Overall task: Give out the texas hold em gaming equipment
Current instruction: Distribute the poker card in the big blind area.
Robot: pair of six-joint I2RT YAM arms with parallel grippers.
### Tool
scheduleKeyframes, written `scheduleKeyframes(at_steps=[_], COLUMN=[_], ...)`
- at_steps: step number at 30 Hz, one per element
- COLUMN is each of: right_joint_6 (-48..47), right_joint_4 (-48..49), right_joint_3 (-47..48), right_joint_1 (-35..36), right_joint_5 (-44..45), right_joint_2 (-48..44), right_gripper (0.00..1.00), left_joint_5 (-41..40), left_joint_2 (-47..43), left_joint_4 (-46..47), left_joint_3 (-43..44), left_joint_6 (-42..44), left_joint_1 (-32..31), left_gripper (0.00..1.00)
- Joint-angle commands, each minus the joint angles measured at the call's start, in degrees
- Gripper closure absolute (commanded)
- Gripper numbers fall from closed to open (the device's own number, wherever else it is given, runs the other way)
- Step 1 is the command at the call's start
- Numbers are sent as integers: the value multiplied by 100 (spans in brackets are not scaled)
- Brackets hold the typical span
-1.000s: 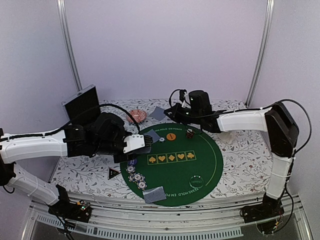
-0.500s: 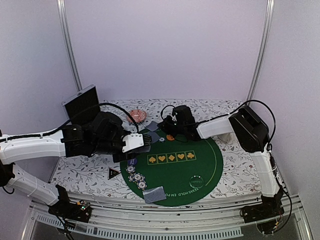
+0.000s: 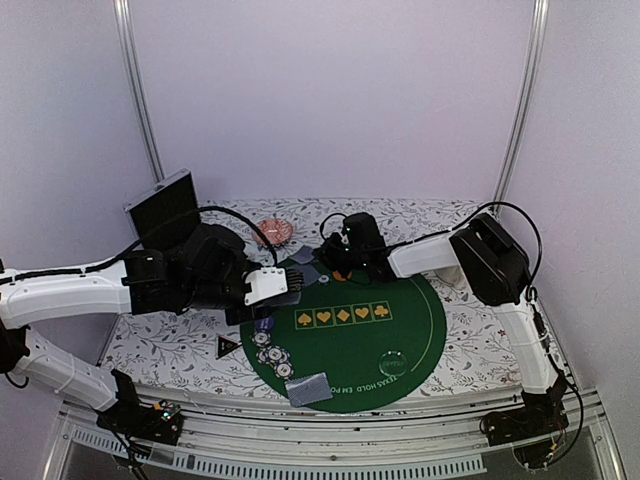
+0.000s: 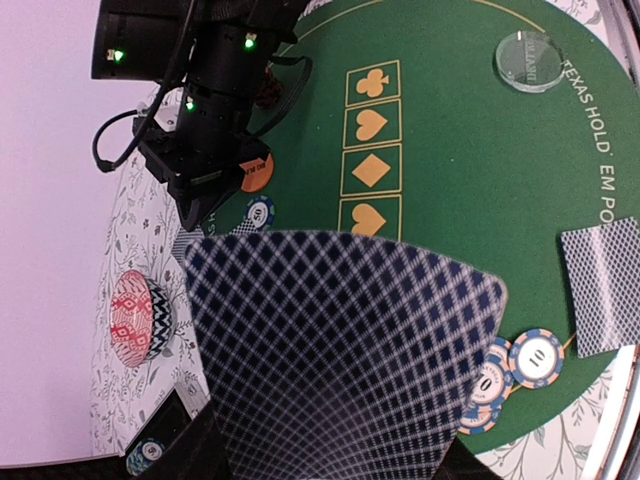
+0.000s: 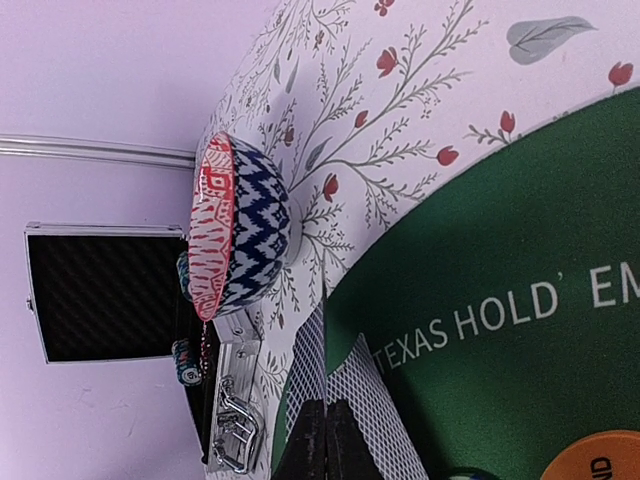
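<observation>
Since half a second ago the right arm has slid a touch farther toward the far-left rim of the green mat [image 3: 400, 320], while the left arm has kept its place. The right fingers [image 5: 312, 440] are drawn together with only a thin seam between them. They hold a card [image 5: 378, 425] with a grey-blue back by its edge, tilted above the felt's rim, where another card lies. The pink patterned dish [image 5: 235, 240] stands on the bench just beyond.

The left fingers [image 3: 288, 292] are clamped on the held card [image 4: 340, 350], raised above the mat's left side (its lattice back fills the lower middle of the left wrist view).

On the felt near the right fingers we see an orange button disc [image 4: 256, 172] and a blue chip [image 4: 260, 212] close together. A cluster of chips [image 4: 515, 365] lies by the near-left rim, with a face-down near card [image 4: 598, 288] not far from it.
</observation>
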Motion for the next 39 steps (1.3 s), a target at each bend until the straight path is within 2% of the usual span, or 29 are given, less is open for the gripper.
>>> scheduleKeyframes(at_steps=[1, 14, 17, 20, 31, 36, 37, 39], right_joint_6=[192, 390, 389, 398, 77, -646, -934, -1535], right_joint_4=[-16, 123, 134, 134, 183, 80, 81, 74], right_joint_3=[-114, -364, -391, -418, -826, -1036, -1125, -1207], right_joint_1=[30, 84, 86, 96, 265, 418, 463, 557], right_joint_5=[36, 192, 183, 210, 792, 1304, 1406, 1569], right_joint_2=[-16, -119, -120, -120, -858, -1493, -1667, -2028], right_gripper=[97, 96, 89, 77, 57, 38, 31, 4], left_joint_5=[19, 37, 45, 52, 75, 67, 69, 70], left_joint_2=[-157, -166, -168, -176, -176, -168, -172, -176], left_joint_4=[68, 72, 73, 65, 73, 73, 73, 73], left_joint_3=[-57, -66, -66, -74, -75, -75, -82, -81], left_joint_6=[29, 29, 29, 29, 29, 36, 38, 44], left_joint_1=[-12, -15, -19, -18, -18, -12, -18, -18], left_gripper=[50, 50, 50, 50, 50, 50, 50, 50])
